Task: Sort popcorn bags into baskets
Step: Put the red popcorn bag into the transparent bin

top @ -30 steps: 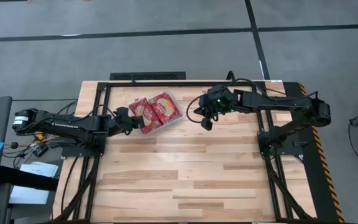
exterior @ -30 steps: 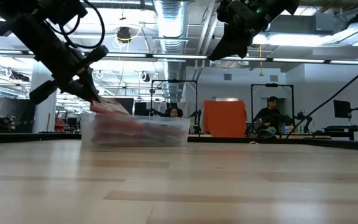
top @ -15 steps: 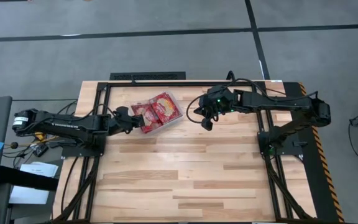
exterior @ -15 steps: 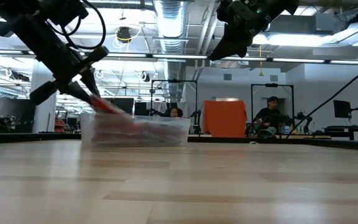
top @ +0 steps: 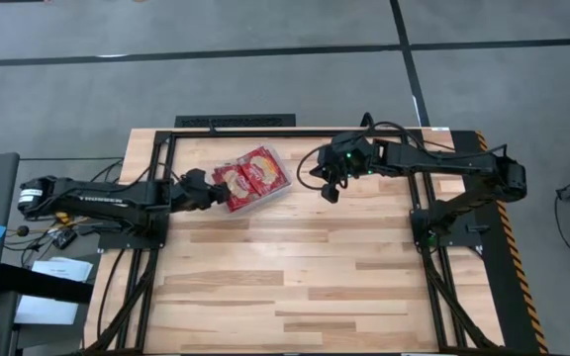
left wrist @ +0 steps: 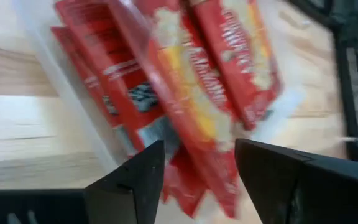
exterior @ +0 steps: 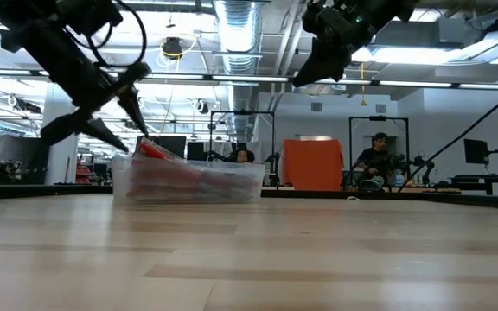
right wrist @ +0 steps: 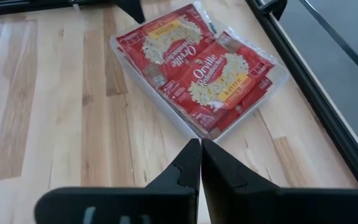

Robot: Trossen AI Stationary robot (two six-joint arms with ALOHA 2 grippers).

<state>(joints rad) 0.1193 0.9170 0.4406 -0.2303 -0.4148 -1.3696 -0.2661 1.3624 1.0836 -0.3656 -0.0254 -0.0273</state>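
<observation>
A clear plastic basket (top: 287,188) stands at the table's far left-middle with several red popcorn bags (right wrist: 191,62) lying flat in it. One more bag (left wrist: 191,124) lies slanted on top, its near end poking over the basket's left rim (exterior: 150,149). My left gripper (left wrist: 197,149) is open at that rim, one finger on either side of this end. My right gripper (right wrist: 201,146) hangs shut above the bare table, right of the basket, holding nothing. My left gripper comes slanting down from the table's left at the top bag's end (left wrist: 194,180), which lies in the gap between the spread fingers. I cannot tell whether either finger touches it. The bag rests on the stack and the basket's rim.
A black metal frame (top: 295,132) runs along the table's far edge and down both sides by the arm bases. Open wood (top: 295,277) fills the middle and near half. Beyond the table, people sit at desks by an orange panel (exterior: 314,164).
My left gripper has opened and let go of the popcorn bag it held over the basket's left rim. The bag now rests on the stack in the basket with its end over the rim.
</observation>
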